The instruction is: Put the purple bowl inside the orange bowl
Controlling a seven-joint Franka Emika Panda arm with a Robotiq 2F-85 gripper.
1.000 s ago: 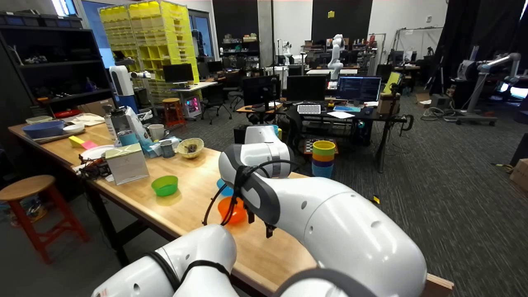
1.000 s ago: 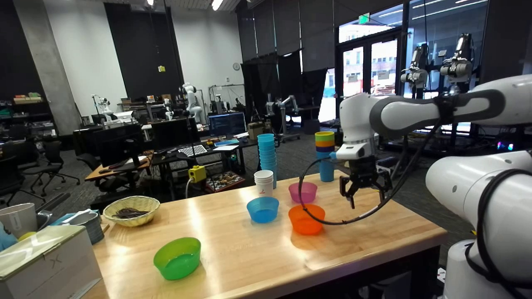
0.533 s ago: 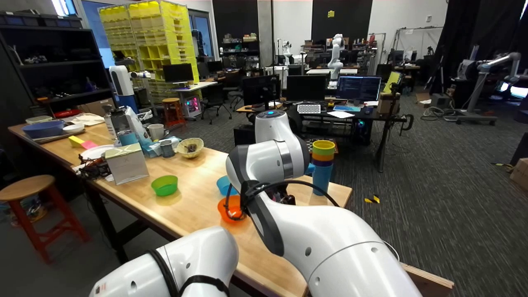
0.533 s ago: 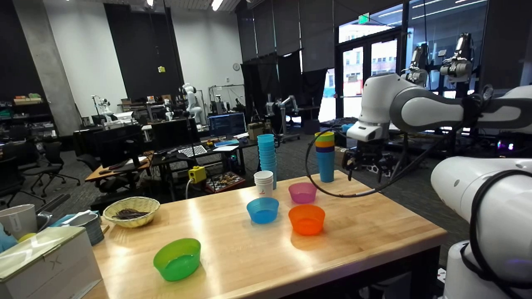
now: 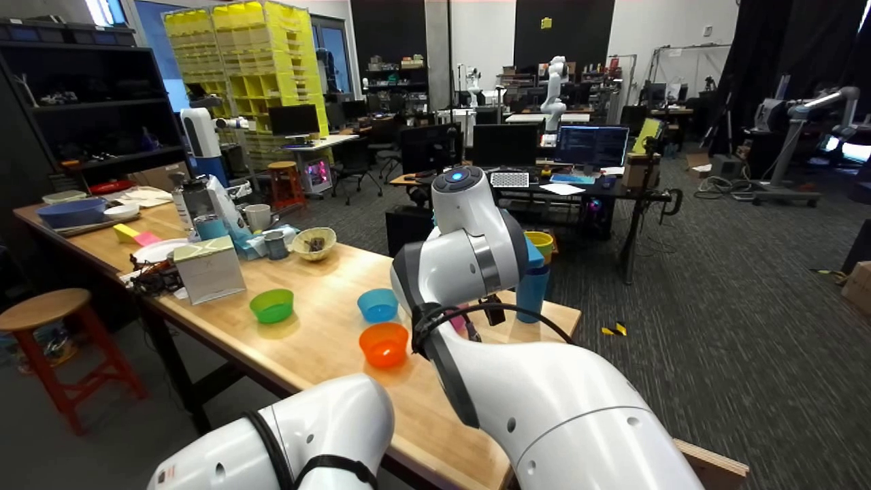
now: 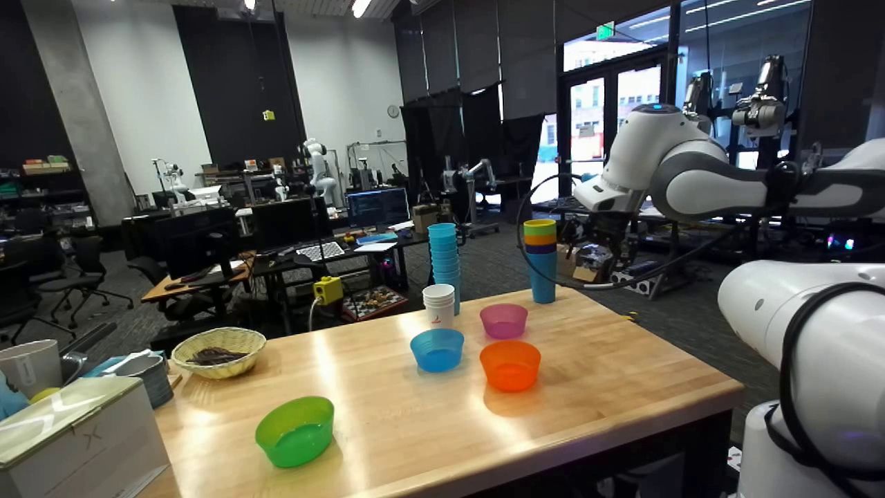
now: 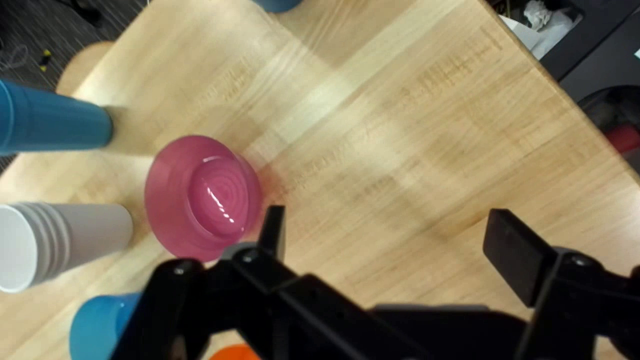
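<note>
The black two-fingered pincer (image 7: 386, 231) hung above the pale wooden bench (image 6: 387, 436), its jaws spread wide apart. In an exterior view, the round, translucent pinkish-purple plastic bowl (image 6: 504, 322) stood upright on the bench, behind the round, bright orange plastic bowl (image 6: 510, 368) and apart from it. The round, light-blue plastic bowl (image 6: 437, 351) stood near both, and the stacked white cups (image 6: 440, 308) rose behind it.

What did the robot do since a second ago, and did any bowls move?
The arm swung its open claw higher in both exterior views, away from the orange bowl. It grabbed nothing and let go of nothing. The orange bowl, pinkish-purple bowl, blue bowl and green bowl all stayed put.
</note>
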